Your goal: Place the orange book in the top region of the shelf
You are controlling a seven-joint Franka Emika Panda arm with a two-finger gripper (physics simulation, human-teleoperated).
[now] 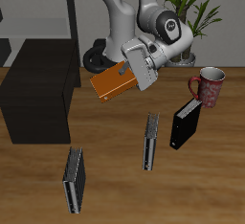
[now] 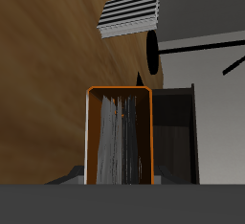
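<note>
The orange book (image 1: 112, 82) hangs tilted in the air above the table, with my gripper (image 1: 134, 70) shut on its end. In the wrist view the orange book (image 2: 119, 137) shows edge-on, its grey pages framed by the orange cover, held between my fingers. The shelf (image 1: 40, 86), a low blackish-brown box with a flat top, stands beside the book, a short gap away. The shelf (image 2: 177, 137) also shows in the wrist view just past the book.
A black book (image 1: 186, 124) stands near a dark red mug (image 1: 209, 86). Two grey-striped books (image 1: 150, 140) (image 1: 75, 179) stand nearer the table's front edge. A potted plant (image 1: 196, 8) is behind the arm.
</note>
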